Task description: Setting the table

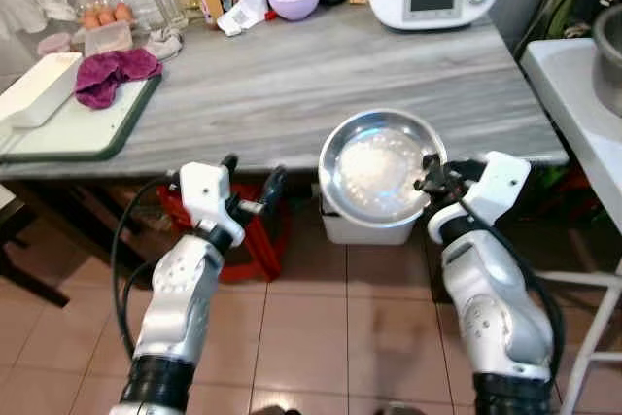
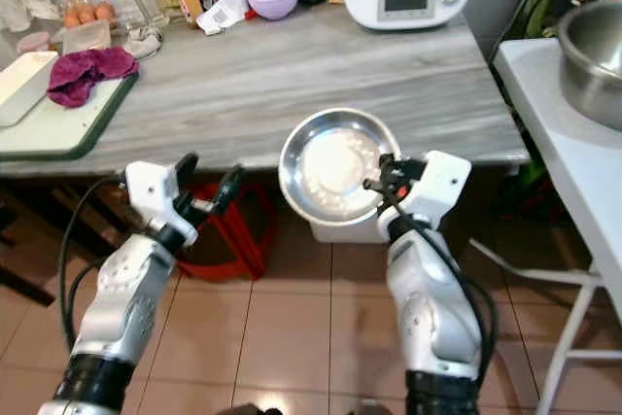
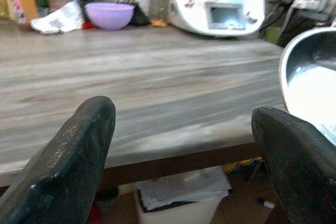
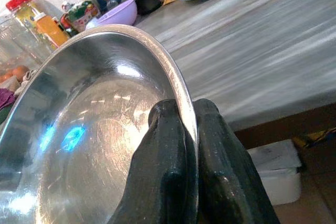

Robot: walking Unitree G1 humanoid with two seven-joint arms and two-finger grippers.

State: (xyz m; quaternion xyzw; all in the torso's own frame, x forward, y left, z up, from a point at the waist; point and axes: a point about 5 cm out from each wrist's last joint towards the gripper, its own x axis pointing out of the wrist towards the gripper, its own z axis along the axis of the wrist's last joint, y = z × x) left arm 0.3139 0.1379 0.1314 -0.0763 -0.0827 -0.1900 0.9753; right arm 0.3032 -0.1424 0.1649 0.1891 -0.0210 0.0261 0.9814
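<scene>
Right gripper (image 1: 429, 182) is pinching the rim of a shiny steel plate (image 1: 374, 167) at the bench's (image 1: 311, 85) front edge.
Left gripper (image 1: 251, 186) is hovering spread apart, holding nothing. The round, shallow plate is tilting toward the camera, over a grey wood-grain bench and tiled floor (image 1: 321, 328).

2 silver arms with smooth rounded shells end in black cuffs near the body. Each wrist carries a boxy white housing. The left pincer (image 1: 251, 185) has 2 long black fingers (image 3: 73, 156) with blunt, matte, slightly scuffed tips. The right pincer (image 4: 185, 129) has the same 2 black fingers. Black cables loop along both forearms.
</scene>
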